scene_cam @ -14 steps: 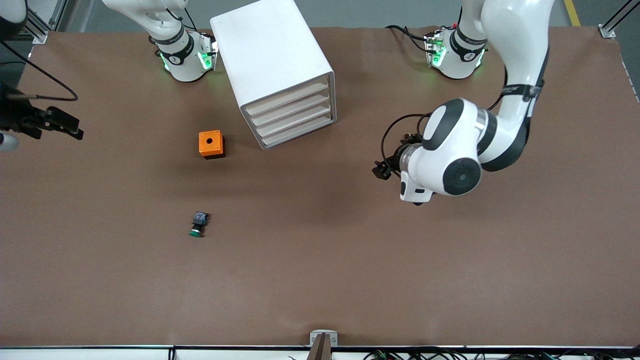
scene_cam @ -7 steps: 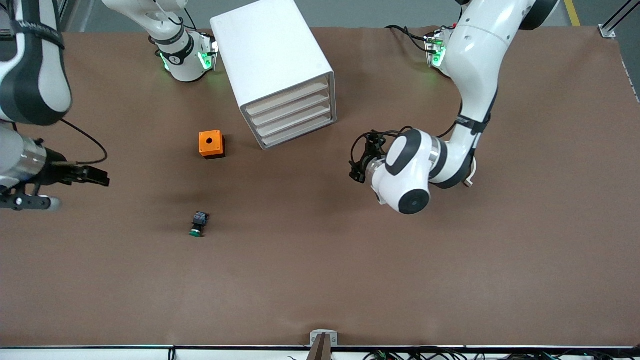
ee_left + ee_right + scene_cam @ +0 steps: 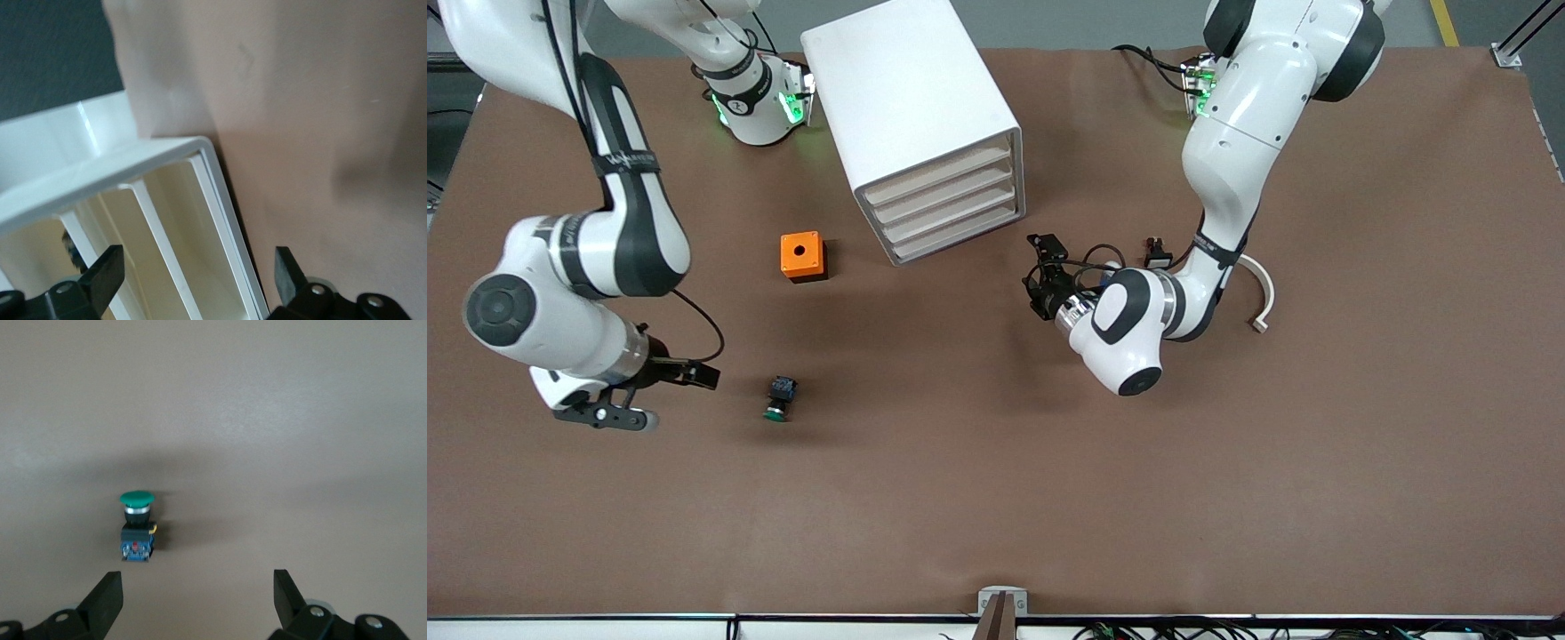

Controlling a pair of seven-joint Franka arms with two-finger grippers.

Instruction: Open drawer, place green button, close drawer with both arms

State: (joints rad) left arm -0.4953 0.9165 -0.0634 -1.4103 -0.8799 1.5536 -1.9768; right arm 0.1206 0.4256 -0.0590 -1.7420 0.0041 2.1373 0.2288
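Both arms have swung in over the last second: the right gripper (image 3: 694, 373), earlier at the table's edge toward the right arm's end, now hangs well above the table near the button (image 3: 779, 397), and the left gripper (image 3: 1042, 271) has drawn closer to the front of the cabinet (image 3: 911, 116). The button lies on its side on the bare table (image 3: 996, 498), nearer to the front camera than the orange box (image 3: 803, 256), untouched. In the right wrist view the button (image 3: 137, 527) shows its green cap and black-and-blue body, with the right gripper's fingers (image 3: 107, 600) spread wide and empty; only their tips are in frame. The left wrist view shows the left gripper's fingers (image 3: 103, 273) also wide apart and holding nothing, aimed at the cabinet's white front frame (image 3: 200, 200). The drawer (image 3: 960, 236), lowest of the four, looks shut in the front view. A small dark object (image 3: 1158, 253) beside the left arm is too small to identify.
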